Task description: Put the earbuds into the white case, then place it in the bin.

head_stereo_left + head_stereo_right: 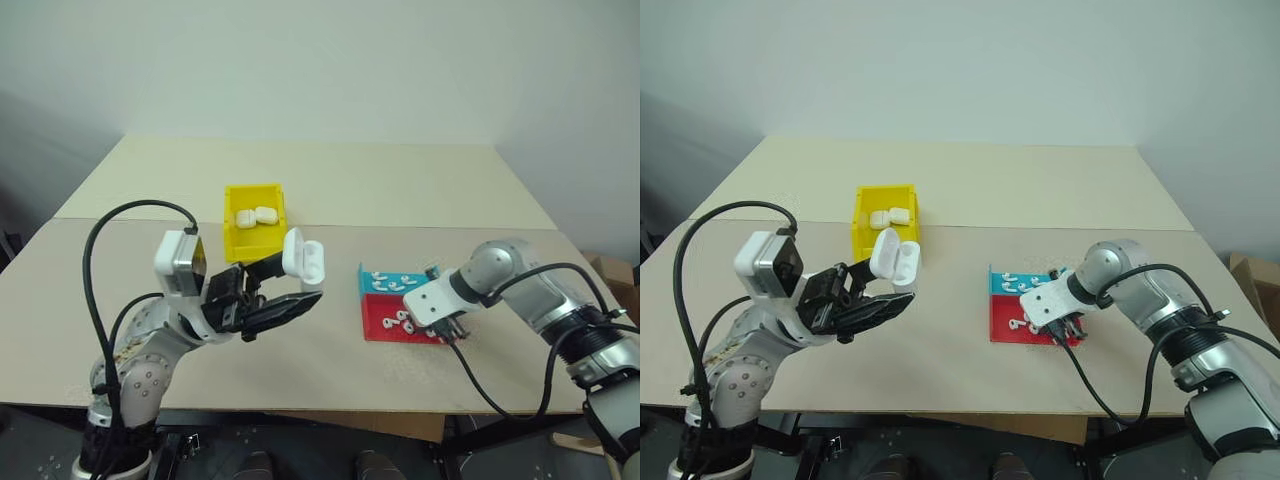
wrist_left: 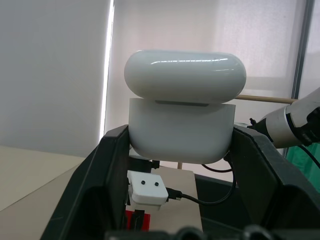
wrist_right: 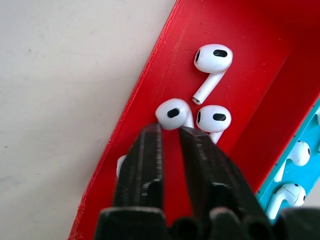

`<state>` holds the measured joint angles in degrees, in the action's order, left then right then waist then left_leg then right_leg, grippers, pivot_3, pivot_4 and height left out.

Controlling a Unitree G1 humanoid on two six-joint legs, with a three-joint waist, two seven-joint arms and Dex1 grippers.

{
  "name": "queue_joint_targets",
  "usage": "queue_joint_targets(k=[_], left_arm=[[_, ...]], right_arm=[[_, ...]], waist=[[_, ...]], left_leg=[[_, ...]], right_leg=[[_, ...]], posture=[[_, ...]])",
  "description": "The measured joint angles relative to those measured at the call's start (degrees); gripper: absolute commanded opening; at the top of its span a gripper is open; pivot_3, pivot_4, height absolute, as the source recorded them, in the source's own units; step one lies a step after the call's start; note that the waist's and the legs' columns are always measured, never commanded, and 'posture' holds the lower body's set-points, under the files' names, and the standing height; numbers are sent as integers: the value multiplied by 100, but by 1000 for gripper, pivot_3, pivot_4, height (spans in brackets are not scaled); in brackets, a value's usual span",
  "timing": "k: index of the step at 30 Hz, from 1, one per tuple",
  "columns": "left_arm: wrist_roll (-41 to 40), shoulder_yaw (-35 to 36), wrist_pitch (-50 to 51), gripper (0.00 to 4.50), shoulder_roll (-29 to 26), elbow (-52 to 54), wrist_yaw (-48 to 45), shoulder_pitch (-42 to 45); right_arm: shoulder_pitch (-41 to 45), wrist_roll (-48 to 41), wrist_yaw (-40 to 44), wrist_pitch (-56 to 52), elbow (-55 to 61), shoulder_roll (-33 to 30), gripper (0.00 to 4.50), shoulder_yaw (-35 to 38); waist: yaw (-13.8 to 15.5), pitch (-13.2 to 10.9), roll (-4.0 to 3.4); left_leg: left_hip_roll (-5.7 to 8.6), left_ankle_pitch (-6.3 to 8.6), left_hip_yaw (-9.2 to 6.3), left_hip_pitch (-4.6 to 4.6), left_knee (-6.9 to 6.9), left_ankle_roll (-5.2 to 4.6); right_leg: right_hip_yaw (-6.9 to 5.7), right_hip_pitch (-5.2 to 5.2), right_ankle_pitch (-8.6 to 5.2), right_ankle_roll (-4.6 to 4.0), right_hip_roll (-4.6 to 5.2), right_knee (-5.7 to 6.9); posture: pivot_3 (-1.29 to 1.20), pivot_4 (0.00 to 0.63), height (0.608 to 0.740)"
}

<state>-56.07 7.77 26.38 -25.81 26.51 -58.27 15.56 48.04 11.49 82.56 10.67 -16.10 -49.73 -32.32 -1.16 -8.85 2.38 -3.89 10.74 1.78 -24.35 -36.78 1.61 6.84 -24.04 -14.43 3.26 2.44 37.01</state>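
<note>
Room: pale walls behind a light beige table (image 1: 330, 190) that fills the middle of the frame; a seam runs across it.
Left gripper (image 1: 285, 305): raised at centre left of the head views, black fingers clamped on the base of a white case (image 1: 304, 258), which is held clear of the table.
White case: lid flipped open and standing up; in the left wrist view (image 2: 182, 117) the rounded lid sits above the body, wedged between the two fingers. No logo or lettering can be read on it.
Yellow bin (image 1: 253, 218): upper centre left of the frame, just beyond the held case; two more closed white cases (image 1: 255, 215) lie side by side inside.
Trays: a shallow blue tray (image 1: 372, 285) and a shallow red tray (image 1: 378, 322) touch each other at centre right, the blue one farther back.
Earbuds (image 3: 212, 60): loose white buds scattered in both trays; no markings legible.
Right gripper (image 3: 170, 137): pointing down into the red tray at centre right, fingers narrowed to a slim gap around the stem of one earbud (image 3: 172, 112), its head showing just past the tips; whether it is firmly pinched cannot be told.
Writing: none readable anywhere in the scene.
</note>
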Motion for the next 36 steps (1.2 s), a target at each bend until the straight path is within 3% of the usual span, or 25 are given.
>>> queue_joint_targets(k=[13,15,18,36], left_arm=[[-64,15,2,2754,-131,88,194,-7],[-67,16,2,2754,-144,97,198,-7],[-68,17,2,2754,-145,105,215,-7],[-67,44,0,2754,-152,210,319,-133]], right_arm=[[14,79,103,439,-60,54,935,59],[14,69,114,578,-87,41,1295,153],[19,66,179,652,-86,-9,2174,204],[20,130,226,781,-254,235,2174,199]], waist=[[3,0,0],[6,0,0],[10,0,0],[7,0,0]], left_leg=[[0,0,0,2,0,0],[0,0,0,2,0,0],[0,0,0,3,0,0],[0,0,0,4,0,0]], right_leg=[[-1,1,0,0,0,0],[0,1,0,0,0,0],[-1,2,0,0,0,0],[0,3,0,-1,0,1]], posture=[[0,150,740],[0,150,740],[0,150,740],[0,150,740]])
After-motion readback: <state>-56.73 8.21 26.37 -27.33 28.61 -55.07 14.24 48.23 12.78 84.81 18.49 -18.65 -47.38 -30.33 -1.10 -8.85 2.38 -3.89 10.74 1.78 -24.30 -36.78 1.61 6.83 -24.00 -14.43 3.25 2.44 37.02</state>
